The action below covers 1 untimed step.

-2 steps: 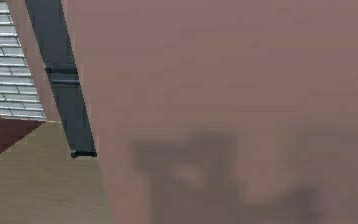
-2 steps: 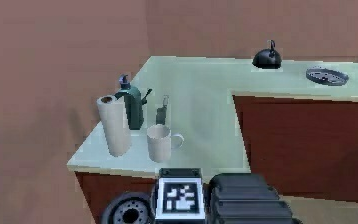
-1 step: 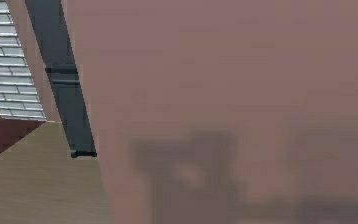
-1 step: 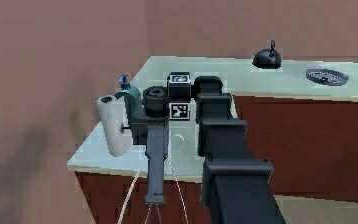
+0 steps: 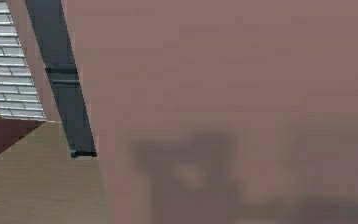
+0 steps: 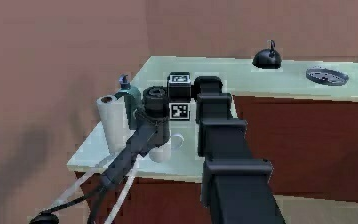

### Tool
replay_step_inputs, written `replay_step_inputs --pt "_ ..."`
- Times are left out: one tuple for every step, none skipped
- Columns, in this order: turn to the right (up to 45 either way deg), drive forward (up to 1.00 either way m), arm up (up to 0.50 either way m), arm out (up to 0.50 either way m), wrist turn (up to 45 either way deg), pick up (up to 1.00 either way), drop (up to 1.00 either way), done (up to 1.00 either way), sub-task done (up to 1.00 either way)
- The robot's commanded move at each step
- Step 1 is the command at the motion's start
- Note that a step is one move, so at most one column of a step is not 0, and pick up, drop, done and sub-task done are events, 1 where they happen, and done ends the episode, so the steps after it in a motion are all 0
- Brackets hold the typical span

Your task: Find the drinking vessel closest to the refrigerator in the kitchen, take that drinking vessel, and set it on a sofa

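1. Tool (image 6: 127, 150) at end of dark arm (image 6: 222, 150), reaching over near corner of pale green desk (image 6: 277, 85); fingers slanting toward seven o'clock. Cannot tell whether fingers apart or together, nor whether anything held.
2. On desk at six o'clock of tool, a small white blob (image 6: 164, 150), just beside arm's left flank. Probably the drinking vessel, though shape too vague to swear to. Resting on desk, not lifted.
3. White paper roll (image 6: 109, 120) at ten o'clock of tool, blue-green bottle (image 6: 128, 93) just past it at eleven. Dark kettle (image 6: 268, 57) and round dish (image 6: 325, 74) well apart, out at two o'clock.
4. Forward view: bare pinkish wall (image 5: 237, 80) close ahead, white brick wall at ten o'clock.
5. Risks, as judged:
   - Sideways swing of wrist likely to topple paper roll or bottle, both crowding tool.
   - Blob near desk edge at six o'clock: danger of going over the edge from a nudge by arm rather than a clean grasp.
   - Lift without sure hold: drop back onto desk.
   - Drive forward before retracting: wall strike, or arm dragged along desk.
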Motion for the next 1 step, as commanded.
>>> replay_step_inputs --pt "0.0 0.0 0.0 0.0 45.0 0.0 0.0 0.0 0.0"
